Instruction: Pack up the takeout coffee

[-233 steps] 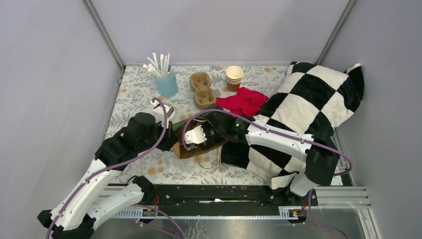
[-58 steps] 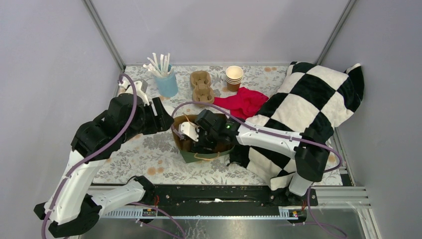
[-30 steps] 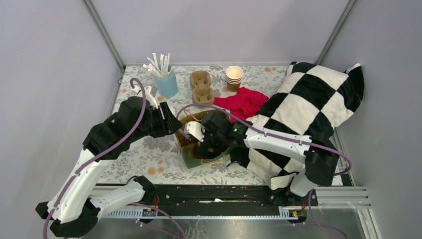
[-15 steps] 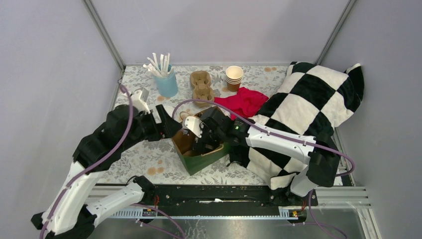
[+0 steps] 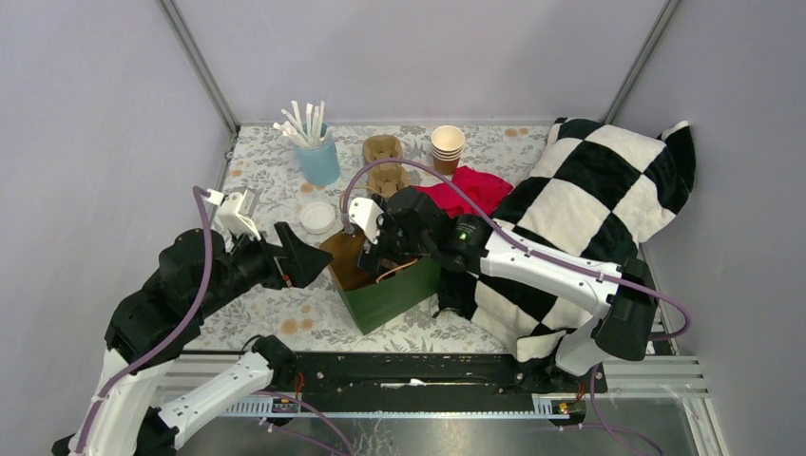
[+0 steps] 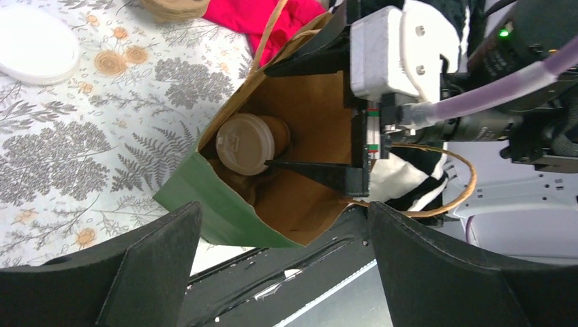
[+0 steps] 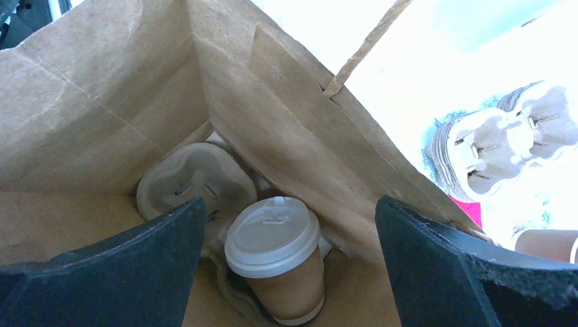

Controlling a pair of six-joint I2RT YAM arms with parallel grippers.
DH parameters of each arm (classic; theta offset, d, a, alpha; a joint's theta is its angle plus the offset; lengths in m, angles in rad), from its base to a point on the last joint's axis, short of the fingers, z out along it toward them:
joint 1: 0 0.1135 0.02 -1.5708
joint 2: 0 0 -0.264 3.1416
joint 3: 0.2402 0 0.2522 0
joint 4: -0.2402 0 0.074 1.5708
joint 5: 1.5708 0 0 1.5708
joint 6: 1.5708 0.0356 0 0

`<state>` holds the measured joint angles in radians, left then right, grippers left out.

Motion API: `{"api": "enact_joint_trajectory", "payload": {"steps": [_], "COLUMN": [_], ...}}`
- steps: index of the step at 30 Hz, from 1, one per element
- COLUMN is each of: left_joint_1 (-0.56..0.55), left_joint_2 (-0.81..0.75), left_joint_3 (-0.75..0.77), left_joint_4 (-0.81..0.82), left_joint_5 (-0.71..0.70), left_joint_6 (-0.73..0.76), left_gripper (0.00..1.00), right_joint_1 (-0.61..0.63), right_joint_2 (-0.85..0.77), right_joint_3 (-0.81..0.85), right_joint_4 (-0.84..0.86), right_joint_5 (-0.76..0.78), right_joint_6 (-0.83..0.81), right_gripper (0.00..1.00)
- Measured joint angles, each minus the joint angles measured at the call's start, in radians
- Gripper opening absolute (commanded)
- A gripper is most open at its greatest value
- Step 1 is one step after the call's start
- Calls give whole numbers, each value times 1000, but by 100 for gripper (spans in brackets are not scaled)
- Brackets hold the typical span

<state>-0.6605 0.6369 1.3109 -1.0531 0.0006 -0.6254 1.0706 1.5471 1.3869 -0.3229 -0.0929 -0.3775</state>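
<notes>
Floral bench (image 5: pixel 271 176), mid-frame: takeout coffee (image 7: pixel 276 255) lies tipped over inside the bag (image 5: pixel 390 296), straight below my right tool (image 7: pixel 287 204); left tool (image 6: pixel 284 204) sits farther; both gape empty.

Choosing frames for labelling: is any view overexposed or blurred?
Right wrist: table outside the bag blown out white, cup inside well exposed and sharp. Left wrist: evenly lit, sharp. Top external: even light, no glare.
</notes>
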Motion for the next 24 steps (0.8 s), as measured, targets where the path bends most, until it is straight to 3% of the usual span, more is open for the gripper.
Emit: {"api": "enact_joint_trajectory", "payload": {"steps": [3,5,12,22,24], "left_joint_1": [0,0,1,1,1], "left_joint_2": [18,48,207,298,324], "left_joint_3": [-1,-1,-20,-58,-54], "left_joint_4": [-18,-40,-100,-140,-139], "left_joint_5": [-22,-55,-93,-104,-123], "left_joint_6": [-12,-26,-53,-51,-41], "left_gripper": [68,59,57,27,17], "right_joint_1": [0,0,0,0,0], "right_joint_2": [0,-1,-51,-89,-92], "right_joint_3": [2,6,42,117,117], "right_joint_4": [0,-5,-32,-54,-55], "right_joint_5": [-7,-7,0,33,40], "right_joint_6": [9,18,44,43,40], "right_gripper": [100,99,97,95,94]}}
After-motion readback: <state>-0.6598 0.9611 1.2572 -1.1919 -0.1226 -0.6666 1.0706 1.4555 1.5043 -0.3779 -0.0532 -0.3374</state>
